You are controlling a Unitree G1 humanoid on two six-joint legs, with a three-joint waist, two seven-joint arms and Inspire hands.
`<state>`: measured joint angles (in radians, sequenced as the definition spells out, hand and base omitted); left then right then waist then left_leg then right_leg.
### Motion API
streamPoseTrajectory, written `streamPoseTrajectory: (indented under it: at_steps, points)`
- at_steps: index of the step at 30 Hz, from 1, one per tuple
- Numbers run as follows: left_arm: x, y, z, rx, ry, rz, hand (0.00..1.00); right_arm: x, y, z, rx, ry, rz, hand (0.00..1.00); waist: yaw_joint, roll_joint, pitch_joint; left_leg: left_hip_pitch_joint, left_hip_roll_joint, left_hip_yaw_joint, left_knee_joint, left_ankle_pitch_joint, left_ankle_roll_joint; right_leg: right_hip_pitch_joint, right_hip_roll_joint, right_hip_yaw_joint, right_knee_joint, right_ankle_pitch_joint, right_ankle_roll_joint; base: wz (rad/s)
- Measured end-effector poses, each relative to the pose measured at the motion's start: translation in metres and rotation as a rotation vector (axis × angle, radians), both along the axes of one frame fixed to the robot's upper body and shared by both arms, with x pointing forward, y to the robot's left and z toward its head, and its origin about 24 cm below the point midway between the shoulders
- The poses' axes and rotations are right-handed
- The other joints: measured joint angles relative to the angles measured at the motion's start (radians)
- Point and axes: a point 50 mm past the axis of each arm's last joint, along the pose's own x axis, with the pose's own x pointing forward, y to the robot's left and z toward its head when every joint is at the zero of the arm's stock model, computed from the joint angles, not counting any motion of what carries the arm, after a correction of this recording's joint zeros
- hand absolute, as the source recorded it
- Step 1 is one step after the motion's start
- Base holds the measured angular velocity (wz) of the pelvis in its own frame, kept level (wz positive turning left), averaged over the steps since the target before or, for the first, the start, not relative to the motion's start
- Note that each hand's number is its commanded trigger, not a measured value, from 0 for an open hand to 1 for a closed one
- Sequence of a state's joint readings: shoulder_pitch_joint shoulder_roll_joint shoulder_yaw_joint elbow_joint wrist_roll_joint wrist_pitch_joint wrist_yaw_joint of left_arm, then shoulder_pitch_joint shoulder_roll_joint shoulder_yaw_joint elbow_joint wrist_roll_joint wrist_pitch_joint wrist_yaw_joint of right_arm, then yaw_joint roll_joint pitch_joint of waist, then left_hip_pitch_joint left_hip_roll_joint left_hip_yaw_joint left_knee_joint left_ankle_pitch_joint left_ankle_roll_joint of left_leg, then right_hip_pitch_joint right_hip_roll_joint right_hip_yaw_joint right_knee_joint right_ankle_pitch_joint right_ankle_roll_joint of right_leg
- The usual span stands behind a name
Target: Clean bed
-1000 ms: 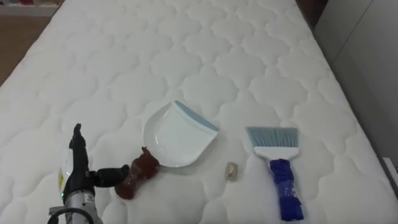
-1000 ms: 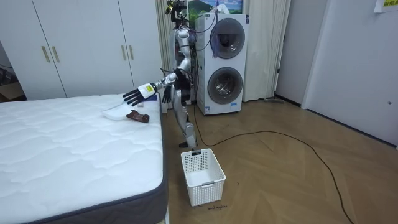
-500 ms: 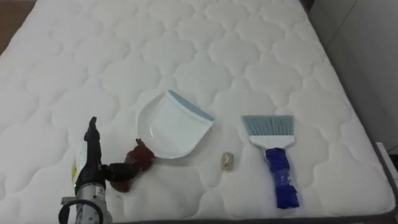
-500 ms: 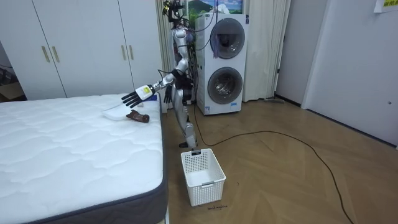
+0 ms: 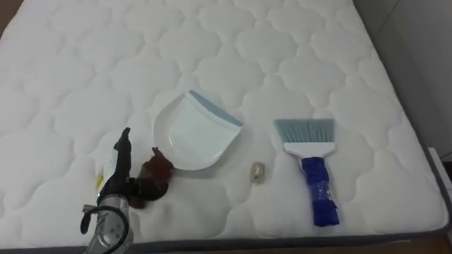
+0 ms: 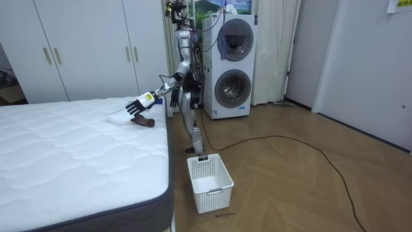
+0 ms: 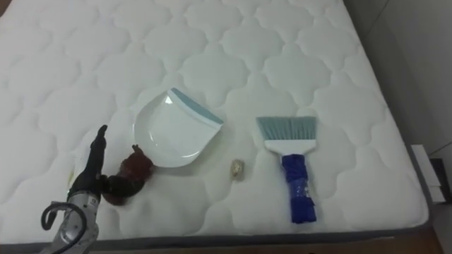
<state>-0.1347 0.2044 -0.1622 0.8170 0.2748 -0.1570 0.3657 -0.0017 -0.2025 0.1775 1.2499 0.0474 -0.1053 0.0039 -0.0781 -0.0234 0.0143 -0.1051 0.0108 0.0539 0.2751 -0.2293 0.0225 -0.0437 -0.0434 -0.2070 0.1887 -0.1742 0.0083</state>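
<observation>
Brown, lumpy wrapping covers the dustpan handle (image 5: pixel 150 182), and the next grasp depends on it. The handle lies on the white mattress (image 5: pixel 282 56) near the robot's edge. It runs from lower left up toward the white dustpan (image 5: pixel 194 134), whose blue-edged lip faces away and to the right. The left hand (image 5: pixel 116 166) is just to the left of this handle and seen edge-on, with its palm turned toward it. Its fingers are straight and close together and point away from the robot, roughly along the handle's line. The thumb reaches toward the wrapping, but I cannot tell whether it touches. Nothing is curled round the handle yet, so I judge that a short move to the right and a closing of the fingers is what remains.

To the right of the dustpan is a small pale scrap (image 5: pixel 258 171), apart from both tools. To the right of the scrap is the brush (image 5: pixel 311 176), with its blue handle toward the robot and its grey bristles pointing away. The brush is well away from the left hand and closer to the right arm's side.

In the room view the robot stands at the bed's corner, leaning forward with its left arm stretched over the mattress. The right hand (image 6: pixel 174 100) hangs by the hip and is too small to show its fingers. A white basket (image 6: pixel 209 182) stands on the floor nearby.
</observation>
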Motion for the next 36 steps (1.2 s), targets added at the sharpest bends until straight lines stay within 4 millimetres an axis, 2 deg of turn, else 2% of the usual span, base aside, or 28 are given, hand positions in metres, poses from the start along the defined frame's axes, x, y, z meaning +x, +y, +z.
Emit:
streamPoseTrajectory:
  at_steps: [10,16,22,24,25,26,27,28,29,30,32,34,36]
  points:
    - [0.003,0.006,-0.004,0.028,0.033,0.024,0.0,0.01,0.001,0.002,-0.03,-0.014,0.034,0.0,-0.012,0.006,0.0013,-0.041,0.0,-0.001,-0.002,0.001,-0.001,-0.038,0.0,-0.009,-0.001,0.0,0.0,0.01]
    - [0.017,0.011,0.004,0.056,0.006,0.034,0.0,0.015,0.0,0.003,-0.054,-0.021,0.039,0.0,-0.017,0.012,0.0084,-0.077,-0.001,-0.004,0.001,0.001,0.0,-0.076,-0.001,-0.01,0.001,0.0,0.0,0.0]
    - [0.021,0.013,0.005,0.084,0.012,0.036,0.0,0.018,0.0,0.004,-0.055,-0.029,0.036,0.0,-0.024,0.02,0.0142,-0.103,0.004,-0.008,0.0,0.001,0.0,-0.106,-0.003,-0.008,0.003,0.0,0.0,-0.01]
    - [0.024,0.013,0.006,0.085,0.009,0.036,0.0,0.022,-0.001,0.005,-0.059,-0.033,0.037,0.0,-0.024,0.022,0.0164,-0.11,0.007,-0.027,-0.001,0.001,0.0,-0.135,-0.001,-0.006,0.039,0.0,0.0,-0.15]
    - [0.025,0.013,0.006,0.087,0.01,0.038,0.0,0.026,-0.001,0.006,-0.064,-0.04,0.037,0.0,-0.02,0.023,0.0193,-0.107,0.011,-0.066,-0.004,0.003,-0.001,-0.181,0.0,-0.008,0.106,-0.005,-0.004,-0.41]
    - [0.026,0.014,0.007,0.091,0.01,0.041,0.0,0.03,-0.001,0.007,-0.07,-0.056,0.037,0.0,-0.017,0.03,0.0295,-0.105,0.013,-0.142,-0.006,0.005,-0.002,-0.241,0.013,0.011,0.146,-0.023,-0.016,-0.54]
    - [0.027,0.016,0.008,0.096,0.009,0.045,0.0,0.034,-0.001,0.008,-0.074,-0.067,0.04,0.0,-0.011,0.026,0.0296,-0.111,0.013,-0.162,-0.004,0.004,-0.003,-0.271,0.023,0.03,0.112,-0.009,-0.032,-0.58]
    - [0.029,0.021,0.009,0.107,0.011,0.059,0.0,0.046,-0.001,0.012,-0.093,-0.102,0.061,0.0,-0.015,0.021,0.034,-0.129,0.011,-0.174,0.005,-0.001,-0.014,-0.312,0.028,0.031,0.053,0.107,-0.063,-0.18]
    - [0.032,0.02,0.009,0.107,0.025,0.061,0.0,0.05,-0.003,0.014,-0.114,-0.11,0.073,0.0,-0.047,0.033,0.0394,-0.149,0.014,-0.15,0.006,0.006,-0.031,-0.308,0.023,-0.006,0.049,0.122,-0.064,0.0]
    - [0.034,0.02,0.01,0.108,0.025,0.062,0.0,0.051,-0.003,0.014,-0.117,-0.109,0.076,0.0,-0.055,0.033,0.0395,-0.152,0.017,-0.125,0.002,0.009,-0.035,-0.308,0.022,-0.01,0.048,0.121,-0.065,0.27]
    - [0.045,0.019,0.018,0.101,-0.003,0.066,0.0,0.049,-0.003,0.014,-0.115,-0.099,0.078,0.0,-0.062,0.033,0.0401,-0.153,0.037,-0.032,-0.009,0.012,-0.035,-0.308,0.029,-0.015,0.048,0.121,-0.065,0.19]
    - [0.051,0.018,0.023,0.095,-0.022,0.066,0.0,0.047,-0.004,0.013,-0.112,-0.085,0.074,0.0,-0.059,0.031,0.0405,-0.152,0.043,0.006,-0.009,0.014,-0.032,-0.309,0.029,-0.015,0.05,0.12,-0.065,0.14]
    - [0.05,0.018,0.022,0.096,-0.018,0.068,0.0,0.048,-0.003,0.013,-0.106,-0.083,0.074,0.0,-0.055,0.029,0.0406,-0.151,0.042,0.019,-0.006,0.015,-0.031,-0.309,0.026,-0.019,0.051,0.12,-0.065,-0.02]
